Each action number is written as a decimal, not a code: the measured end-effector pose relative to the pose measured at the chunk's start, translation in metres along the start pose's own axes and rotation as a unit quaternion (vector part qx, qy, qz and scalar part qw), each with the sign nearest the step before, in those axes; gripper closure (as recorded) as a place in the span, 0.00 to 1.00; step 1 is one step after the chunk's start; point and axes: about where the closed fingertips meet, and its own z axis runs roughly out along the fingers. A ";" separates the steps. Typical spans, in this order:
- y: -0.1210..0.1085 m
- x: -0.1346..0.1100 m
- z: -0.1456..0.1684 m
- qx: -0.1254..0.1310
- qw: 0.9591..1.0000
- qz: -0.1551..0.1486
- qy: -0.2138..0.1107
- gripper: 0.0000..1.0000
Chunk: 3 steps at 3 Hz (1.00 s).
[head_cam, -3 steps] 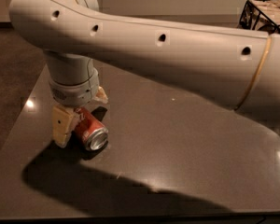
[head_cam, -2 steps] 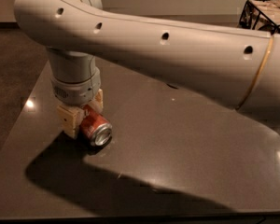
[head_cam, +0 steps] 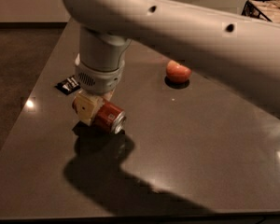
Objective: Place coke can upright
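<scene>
The coke can is red with a silver end and lies on its side, tilted, just above the dark table. My gripper hangs from the big white arm at the left-centre of the view. It is shut on the can, with a cream finger on the can's near-left side. The can's silver end faces right and toward the camera. Its shadow lies directly beneath it on the table.
A round red apple sits on the table behind and to the right of the can. A flat black candy bar wrapper lies at the left, behind the gripper. A wire basket stands at the top right.
The arm and the gripper with the can have shifted right and lifted slightly off the table. The apple and the wrapper have come into view.
</scene>
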 end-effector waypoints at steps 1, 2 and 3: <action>-0.006 0.009 -0.033 -0.007 0.998 -0.028 -0.061 1.00; -0.016 0.015 -0.059 -0.025 0.989 -0.049 -0.135 1.00; -0.020 0.022 -0.078 -0.060 0.965 -0.074 -0.244 1.00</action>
